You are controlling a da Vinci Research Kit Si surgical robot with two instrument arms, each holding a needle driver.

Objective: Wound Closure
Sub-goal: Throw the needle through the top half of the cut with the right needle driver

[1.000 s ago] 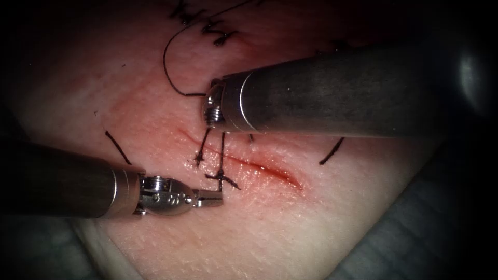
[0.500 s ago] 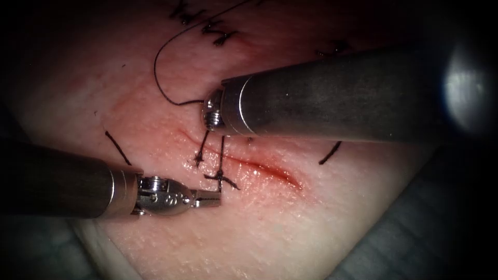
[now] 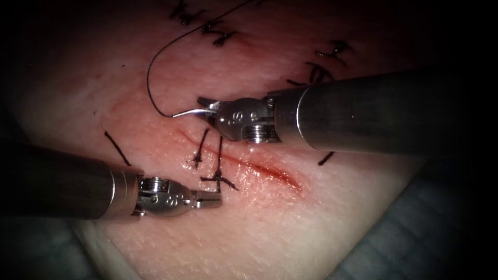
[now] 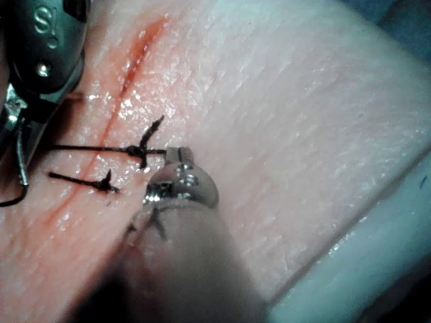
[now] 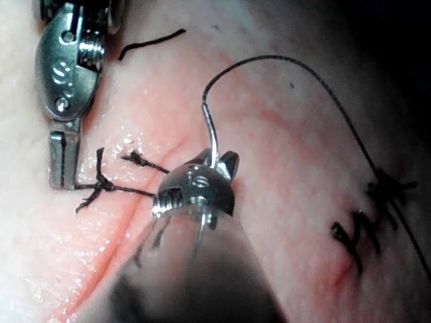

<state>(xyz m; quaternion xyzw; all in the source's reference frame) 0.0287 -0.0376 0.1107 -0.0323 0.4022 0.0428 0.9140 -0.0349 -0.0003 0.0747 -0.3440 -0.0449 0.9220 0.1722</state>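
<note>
Right tool (image 3: 206, 105) clamped on curved steel needle (image 3: 188, 111) near thread end, clear of moist pink tissue (image 3: 270, 228); black thread (image 3: 155, 62) loops. Left tool (image 3: 213, 199) closed, at knotted stitch (image 3: 220, 178).

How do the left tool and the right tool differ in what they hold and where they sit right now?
The right tool grips the needle near its thread end, above the tissue; the left tool holds the thread tail of a stitch. The right tool is above the cut, the left tool below it beside a knotted stitch. The right tool's shaft comes in from the right, the left tool's from the left. Only the left tool shows shut jaws.
</note>
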